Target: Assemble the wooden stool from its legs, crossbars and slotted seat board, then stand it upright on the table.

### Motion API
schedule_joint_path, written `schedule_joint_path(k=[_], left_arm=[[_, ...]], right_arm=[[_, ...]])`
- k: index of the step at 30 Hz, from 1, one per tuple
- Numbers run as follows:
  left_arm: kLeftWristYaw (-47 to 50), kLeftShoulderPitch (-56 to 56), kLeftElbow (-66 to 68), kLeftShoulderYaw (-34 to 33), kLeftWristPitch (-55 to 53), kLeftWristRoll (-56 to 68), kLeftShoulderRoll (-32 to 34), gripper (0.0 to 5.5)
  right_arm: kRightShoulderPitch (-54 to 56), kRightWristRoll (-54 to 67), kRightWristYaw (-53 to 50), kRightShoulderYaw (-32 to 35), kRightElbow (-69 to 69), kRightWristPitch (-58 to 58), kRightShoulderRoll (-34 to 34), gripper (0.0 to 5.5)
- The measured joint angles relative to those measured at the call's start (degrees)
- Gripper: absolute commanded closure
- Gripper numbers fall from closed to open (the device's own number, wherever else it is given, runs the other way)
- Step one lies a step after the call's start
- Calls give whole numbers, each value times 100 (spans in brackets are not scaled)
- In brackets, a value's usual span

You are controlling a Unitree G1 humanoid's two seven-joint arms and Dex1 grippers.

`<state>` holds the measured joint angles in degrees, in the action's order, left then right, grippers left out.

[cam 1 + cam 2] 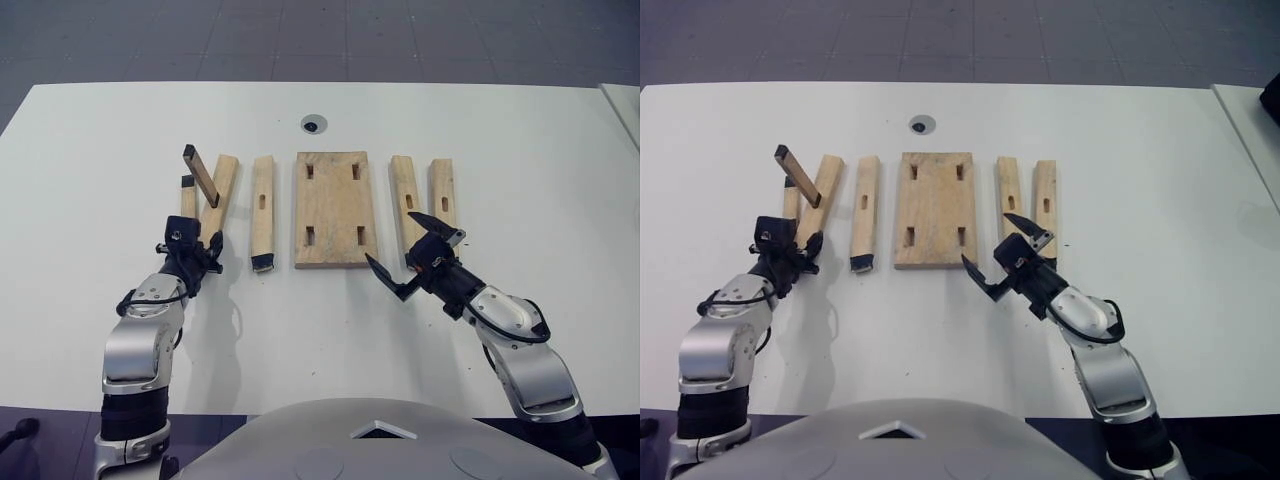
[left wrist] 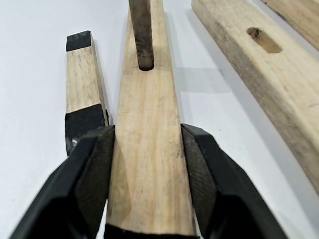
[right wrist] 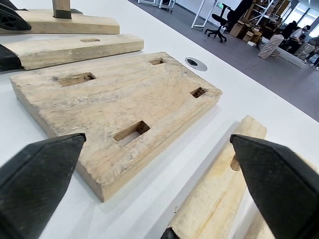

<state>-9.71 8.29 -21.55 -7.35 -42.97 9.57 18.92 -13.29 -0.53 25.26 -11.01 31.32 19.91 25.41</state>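
While the left gripper is clamping the near end of the slotted leg at the seat board's eight o'clock, a crossbar is standing tilted in that leg's slot. A loose leg is lying between them. At the board's three o'clock, the inner leg and the outer leg are lying side by side. At four o'clock, the right gripper is hovering, jaws gaping, gripping nothing.

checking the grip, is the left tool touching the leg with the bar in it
Touching. The left wrist view shows the left tool with fingers pressed flat against both sides of the leg, no gap.
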Motion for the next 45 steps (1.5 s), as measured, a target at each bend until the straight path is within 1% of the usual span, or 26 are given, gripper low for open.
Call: schedule_joint_path(k=[3, 6, 12, 14, 18, 21, 23, 26, 28, 31, 37, 38, 39, 42, 45], left_arm=[[86, -178, 50, -244, 1, 183, -222, 347], [55, -374, 66, -452, 394, 391, -407, 347], [-115, -615, 37, -570, 926, 626, -485, 347], [-282, -744, 5, -599, 943, 887, -497, 347], [-768, -1152, -76, -804, 726, 1808, -455, 347], [-1156, -1310, -57, -942, 362, 2582, -402, 347], [-1470, -1468, 19, -1060, -109, 3338, -270, 347], [-2109, -1875, 71, -1191, -1019, 4745, 193, 347], [-2425, -2118, 61, -1209, -1552, 5636, 488, 347], [-2609, -2286, 12, -1092, -1986, 6466, 714, 347], [-2511, -2308, -49, -767, -2105, 6924, 811, 347], [-2485, -2316, -68, -742, -2104, 6951, 835, 347], [-2467, -2330, -78, -707, -2103, 6982, 867, 347], [-2457, -2334, -125, -622, -2091, 7102, 902, 347], [-2446, -2334, -131, -555, -2076, 7125, 926, 347]], right_arm=[[2, -1, -7, 0, -1, -1, -2, 10], [35, -1, -9, 2, -30, -2, 0, 10], [85, 9, -12, 33, -41, -2, -2, 10], [152, 287, -4, 191, -35, 136, -127, 10], [530, 1821, 121, 933, 58, 1025, -507, 10], [984, 3310, 282, 1533, 34, 1827, -538, 10], [1384, 4408, 468, 1951, -155, 2431, -429, 10], [2185, 5815, 788, 2487, -737, 3303, -45, 10], [2639, 6521, 903, 2647, -1192, 3793, 140, 10], [3140, 7136, 916, 2586, -1580, 4248, 147, 10], [3490, 7913, 840, 2288, -1636, 4524, -65, 10], [3555, 7971, 796, 2244, -1619, 4525, -105, 30], [3629, 8013, 726, 2193, -1615, 4524, -149, 35], [3800, 8216, 533, 2141, -1622, 4484, -301, 90], [3822, 8323, 443, 2057, -1618, 4475, -322, 133]])
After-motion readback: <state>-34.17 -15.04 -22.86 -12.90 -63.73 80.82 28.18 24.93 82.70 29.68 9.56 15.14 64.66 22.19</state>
